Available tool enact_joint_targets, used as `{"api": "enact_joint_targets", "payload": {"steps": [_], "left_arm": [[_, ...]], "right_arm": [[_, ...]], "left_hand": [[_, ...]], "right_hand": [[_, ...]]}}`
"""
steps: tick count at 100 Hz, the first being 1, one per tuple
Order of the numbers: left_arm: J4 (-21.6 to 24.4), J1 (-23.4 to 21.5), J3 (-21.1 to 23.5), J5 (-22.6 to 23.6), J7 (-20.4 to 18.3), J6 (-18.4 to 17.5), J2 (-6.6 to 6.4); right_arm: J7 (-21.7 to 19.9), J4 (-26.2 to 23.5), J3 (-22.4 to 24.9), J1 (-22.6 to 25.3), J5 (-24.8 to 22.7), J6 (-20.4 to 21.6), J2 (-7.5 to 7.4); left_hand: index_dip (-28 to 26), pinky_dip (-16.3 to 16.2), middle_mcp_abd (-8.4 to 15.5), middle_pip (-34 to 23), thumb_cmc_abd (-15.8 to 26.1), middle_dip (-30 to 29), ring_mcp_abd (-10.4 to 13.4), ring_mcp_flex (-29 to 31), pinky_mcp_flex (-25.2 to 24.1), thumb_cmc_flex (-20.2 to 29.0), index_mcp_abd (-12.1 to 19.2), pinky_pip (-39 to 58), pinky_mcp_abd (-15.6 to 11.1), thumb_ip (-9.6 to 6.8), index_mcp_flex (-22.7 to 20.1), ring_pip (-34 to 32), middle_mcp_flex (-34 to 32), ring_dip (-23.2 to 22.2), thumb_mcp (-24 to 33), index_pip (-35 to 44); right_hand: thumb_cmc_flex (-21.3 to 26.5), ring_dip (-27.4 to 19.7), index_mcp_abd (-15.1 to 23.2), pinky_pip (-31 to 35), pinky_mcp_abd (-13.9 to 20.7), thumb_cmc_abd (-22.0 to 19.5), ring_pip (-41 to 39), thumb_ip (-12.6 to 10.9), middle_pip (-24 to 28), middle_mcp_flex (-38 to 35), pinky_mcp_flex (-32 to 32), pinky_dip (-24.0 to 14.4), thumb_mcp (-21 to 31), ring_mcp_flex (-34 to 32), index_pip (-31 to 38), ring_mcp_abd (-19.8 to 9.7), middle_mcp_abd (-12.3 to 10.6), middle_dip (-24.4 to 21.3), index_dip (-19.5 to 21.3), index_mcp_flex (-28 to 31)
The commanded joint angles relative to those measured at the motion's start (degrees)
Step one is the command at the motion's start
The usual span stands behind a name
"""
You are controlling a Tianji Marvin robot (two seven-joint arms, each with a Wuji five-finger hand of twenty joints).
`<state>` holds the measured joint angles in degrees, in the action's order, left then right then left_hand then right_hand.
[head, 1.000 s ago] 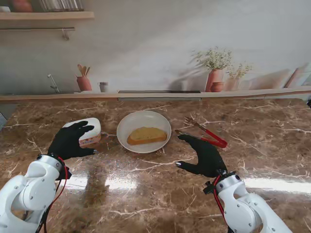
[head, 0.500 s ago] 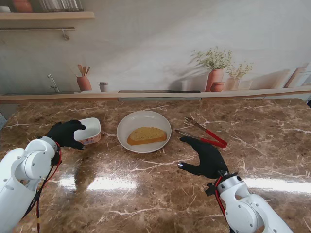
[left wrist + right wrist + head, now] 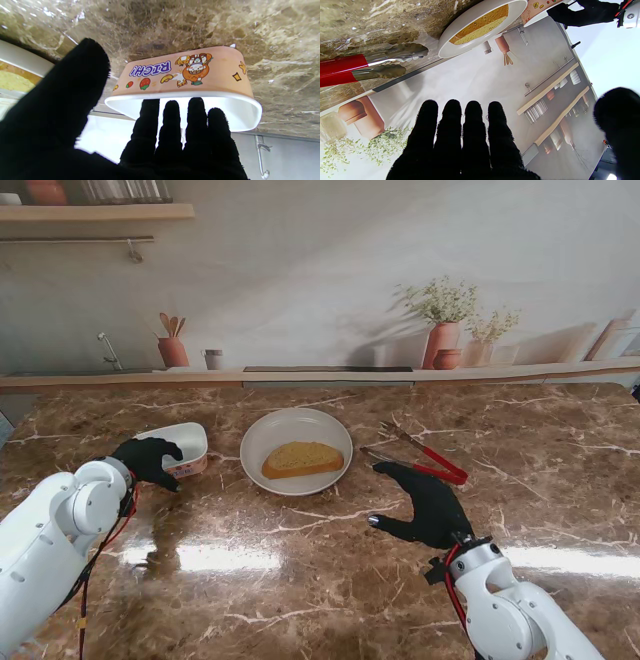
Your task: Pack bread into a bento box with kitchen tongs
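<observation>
An orange-sided bento box (image 3: 183, 448) (image 3: 190, 72) with a white inside stands upright at the left of the marble table. My left hand (image 3: 148, 460) (image 3: 172, 140) is at its near left side, open, fingers stretched toward the rim and thumb apart. A slice of bread (image 3: 302, 458) (image 3: 480, 27) lies on a white plate (image 3: 262, 435) (image 3: 450, 51) in the middle. Red-handled metal tongs (image 3: 425, 457) (image 3: 342, 65) lie flat to the right of the plate. My right hand (image 3: 425, 502) (image 3: 460, 140) hovers open just nearer to me than the tongs, not touching them.
A ledge along the far edge of the table carries terracotta pots with plants (image 3: 443, 340) and a utensil jar (image 3: 173, 350). Brown marble surface (image 3: 300, 560) stretches between my two arms.
My left hand came down to the near left side of the bento box. The right hand stayed practically still.
</observation>
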<state>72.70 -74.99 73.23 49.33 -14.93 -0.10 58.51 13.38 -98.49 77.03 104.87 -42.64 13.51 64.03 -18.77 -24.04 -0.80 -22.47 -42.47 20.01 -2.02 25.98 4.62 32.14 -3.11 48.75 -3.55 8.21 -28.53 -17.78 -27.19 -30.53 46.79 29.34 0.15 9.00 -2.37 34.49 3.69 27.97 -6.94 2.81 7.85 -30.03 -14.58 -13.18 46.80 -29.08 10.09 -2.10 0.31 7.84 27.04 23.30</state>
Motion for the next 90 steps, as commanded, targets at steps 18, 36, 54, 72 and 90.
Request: {"api": "enact_joint_targets", "payload": {"steps": [18,36,54,72,90], "left_arm": [[-3.0,1.2,-2.6,2.8,3.4,0.0,0.19],[-3.0,0.2,-2.7,3.6,6.5,2.0,0.59],[3.5,-5.9,0.7,2.0,4.6,4.4,0.9],[10.7,-13.6,2.8,1.1,2.9,6.4,1.07],[19.9,-22.9,5.8,2.3,1.2,5.7,1.04]], "right_arm": [[-1.0,0.2,-0.3,0.5,0.7,-0.6,0.01],[-0.9,0.1,-0.3,0.6,0.6,-0.8,0.03],[-0.2,0.2,-0.3,0.9,0.4,-1.0,0.12],[0.4,0.5,-0.7,1.0,0.7,-0.9,0.25],[0.7,0.6,-0.8,0.9,0.7,-0.3,0.28]], "left_hand": [[-5.7,-6.6,2.7,-5.5,-0.8,5.6,-4.4,15.6,10.8,6.2,8.8,12.1,4.5,2.13,-12.3,-10.3,-17.5,-7.7,4.6,13.6],[3.9,-7.9,1.5,7.6,4.0,20.2,-6.2,28.7,21.1,17.2,14.0,21.6,9.9,2.32,-23.5,-17.3,-40.3,-11.0,1.5,25.1],[6.3,-8.3,-0.6,7.5,4.2,19.8,-7.5,34.5,26.1,16.2,13.1,25.1,12.6,2.45,-27.2,-19.2,-45.0,-11.0,2.9,26.3],[7.0,-7.4,-1.9,7.6,2.9,18.6,-8.0,37.9,29.3,15.5,11.7,26.9,13.9,2.86,-28.7,-19.3,-47.0,-10.1,3.3,25.7],[8.0,-6.9,-2.5,7.4,2.4,17.3,-8.3,39.4,30.7,15.5,10.7,27.9,14.3,3.08,-29.5,-19.5,-47.7,-9.6,2.8,24.9]], "right_hand": [[1.3,0.9,1.7,0.5,1.1,-0.3,0.8,-1.6,-1.1,-0.3,0.5,0.6,-1.3,-0.6,0.0,-1.7,-1.2,1.1,-0.6,1.1],[1.6,1.0,2.0,0.5,1.0,-0.7,0.8,-1.6,-1.0,-0.3,0.5,0.5,-1.7,-0.6,0.1,-1.6,-1.3,1.3,-0.4,1.3],[1.9,1.1,2.2,0.5,1.0,-1.1,0.8,-1.6,-1.1,-0.3,0.5,0.4,-2.1,-0.6,0.2,-1.6,-1.2,1.4,-0.4,1.6],[2.2,1.1,2.2,0.4,1.0,-1.3,0.8,-1.6,-1.2,-0.1,0.7,0.4,-2.4,-0.5,0.2,-1.6,-1.2,1.4,-0.3,1.8],[2.4,1.2,2.1,0.3,1.0,-1.4,0.8,-1.7,-1.2,-0.1,0.6,0.3,-2.7,-0.5,0.1,-1.6,-1.1,1.4,-0.3,1.8]]}}
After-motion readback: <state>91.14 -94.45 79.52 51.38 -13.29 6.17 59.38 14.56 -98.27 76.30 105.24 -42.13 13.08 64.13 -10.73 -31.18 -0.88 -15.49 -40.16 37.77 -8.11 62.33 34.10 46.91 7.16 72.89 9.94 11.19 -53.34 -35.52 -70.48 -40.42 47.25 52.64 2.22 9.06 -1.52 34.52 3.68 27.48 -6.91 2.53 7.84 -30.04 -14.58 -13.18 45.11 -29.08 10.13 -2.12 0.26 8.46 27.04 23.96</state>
